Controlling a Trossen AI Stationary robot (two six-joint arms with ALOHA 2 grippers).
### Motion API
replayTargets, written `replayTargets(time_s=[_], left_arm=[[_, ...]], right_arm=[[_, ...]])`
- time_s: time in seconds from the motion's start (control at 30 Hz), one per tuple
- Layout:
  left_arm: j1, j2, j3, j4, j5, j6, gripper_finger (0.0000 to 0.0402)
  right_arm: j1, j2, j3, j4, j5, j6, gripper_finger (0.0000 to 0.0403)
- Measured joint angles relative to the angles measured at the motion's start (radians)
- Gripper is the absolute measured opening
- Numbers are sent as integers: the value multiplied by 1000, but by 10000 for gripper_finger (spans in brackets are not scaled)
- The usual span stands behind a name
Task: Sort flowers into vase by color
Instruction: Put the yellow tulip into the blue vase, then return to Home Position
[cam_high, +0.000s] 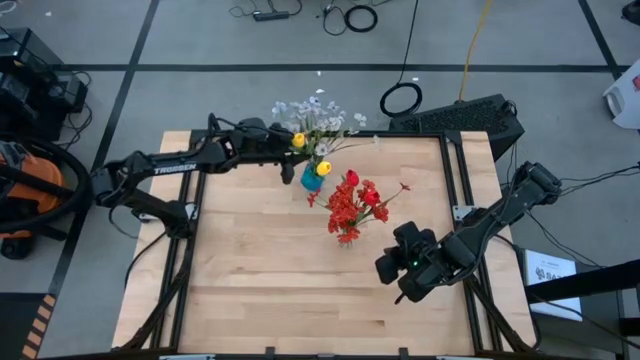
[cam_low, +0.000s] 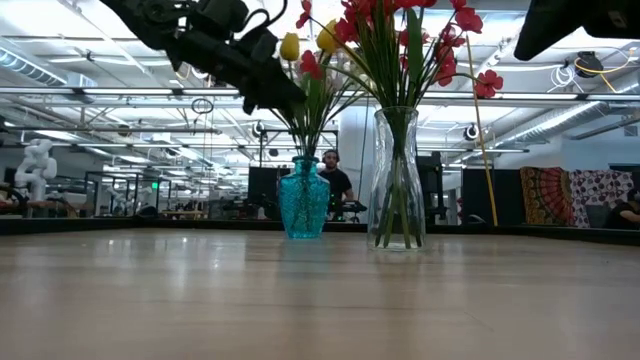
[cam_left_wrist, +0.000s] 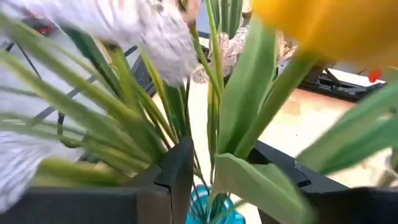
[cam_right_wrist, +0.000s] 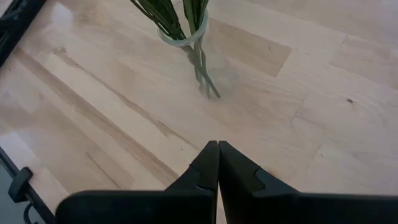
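Smooth wooden table (cam_low: 300, 300) carries a faceted teal vase (cam_low: 303, 205); left jaws spread, right jaws pressed together.

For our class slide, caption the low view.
Blue vase of yellow tulips beside clear vase of red flowers on a wooden table.

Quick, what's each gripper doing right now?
Left gripper: open around the stems above the blue vase.
Right gripper: shut, empty.

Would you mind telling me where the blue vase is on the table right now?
In the high view the blue vase stands near the table's far edge, beside the left hand, just up-left of the clear vase holding red flowers.
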Motion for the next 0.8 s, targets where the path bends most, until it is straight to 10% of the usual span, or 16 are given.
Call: replayTargets(time_s=[0.8], left_arm=[[-66,-437,-56,-495,-53,-27,146]], right_arm=[[65,-31,0,-103,14,-116,1]])
